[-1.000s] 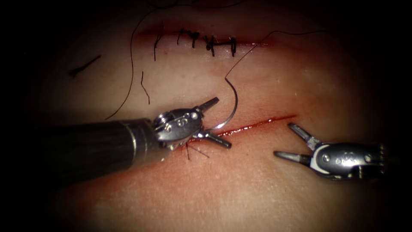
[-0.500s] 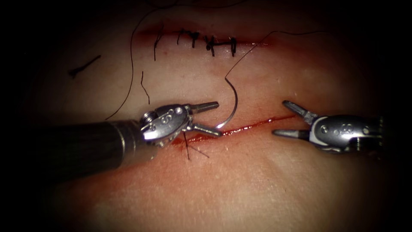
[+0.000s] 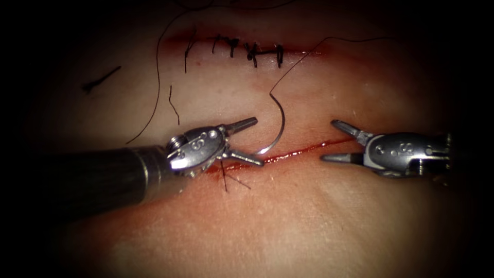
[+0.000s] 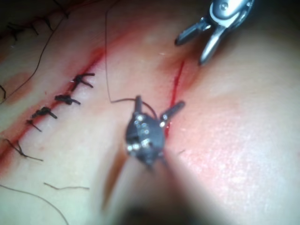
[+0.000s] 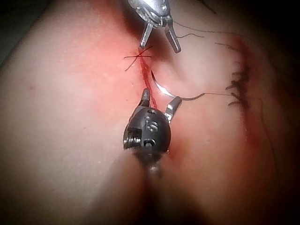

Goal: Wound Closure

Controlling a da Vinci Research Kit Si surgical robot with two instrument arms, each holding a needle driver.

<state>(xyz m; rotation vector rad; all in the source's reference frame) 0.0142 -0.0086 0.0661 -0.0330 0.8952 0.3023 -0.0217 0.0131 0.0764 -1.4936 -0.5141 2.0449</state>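
The curved needle (image 3: pixel 280 123) stands by itself on the upper edge of the open cut (image 3: pixel 303 150). Its lower end rests at the cut's lip, seemingly in the tissue, and neither tool holds it. Black thread (image 3: pixel 303 56) runs up and to the right from its upper end. My left tool (image 3: pixel 259 141) is open at the left part of the cut, its lower jaw next to the needle's lower end, holding nothing. My right tool (image 3: pixel 328 140) is open and holds nothing at the cut's right end. The needle (image 5: pixel 161 89) lies just ahead of the left tool.
A tied stitch (image 3: pixel 226 179) with short ends sits at the cut's left end. A second cut, closed with several black stitches (image 3: pixel 249 50), lies farther back. Loose thread (image 3: pixel 157 82) and cut pieces (image 3: pixel 100 79) lie on the tissue to the left. Red fluid lines the open cut.
My right tool has moved up and left to the cut's right end. My left tool drew back a little to the left and up. The needle has stayed in place.
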